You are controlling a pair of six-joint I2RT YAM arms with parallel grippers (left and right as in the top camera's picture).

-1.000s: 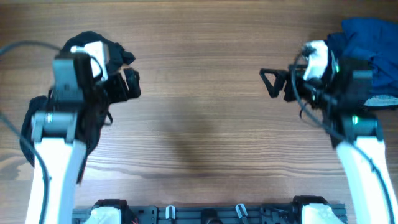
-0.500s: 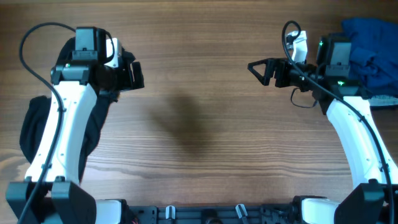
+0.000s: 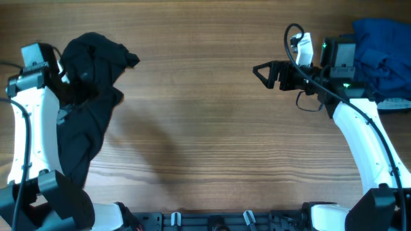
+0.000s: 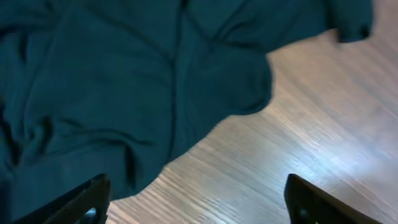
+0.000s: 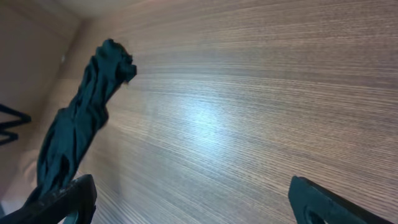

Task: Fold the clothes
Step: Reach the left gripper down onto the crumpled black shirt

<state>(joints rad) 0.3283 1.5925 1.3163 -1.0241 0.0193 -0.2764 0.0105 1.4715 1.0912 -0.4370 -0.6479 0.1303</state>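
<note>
From above, the black garment (image 3: 87,102) lies in a crumpled heap at the left edge of the counter (image 3: 205,141). It is bunched thick at the far end and trails toward the near edge, with no straight edge or flat panel showing. The left arm (image 3: 26,128) stands just beside it, and its tip is lost against the dark cloth. The right hand (image 3: 262,70) hovers over bare wood well apart from the garment, its fingers spread and empty. A separate pile of blue clothes (image 3: 382,48) sits in the far right corner.

The left wrist camera shows the black garment (image 4: 124,81) filling the upper part of the picture in loose wrinkles. One lobe hangs over the wood. The left hand (image 4: 199,202) is spread wide, with counter and part of the garment showing between its fingertips, but it grips nothing.

The right wrist camera looks across the counter to the black garment (image 5: 81,124), a rumpled ridge at the far left. The right hand (image 5: 193,202) is fully open and holds nothing.

As I judge it, the folding has not begun. The garment has yet to be spread flat in the middle of the counter, with its sleeves laid out. All the folds are left to do.
</note>
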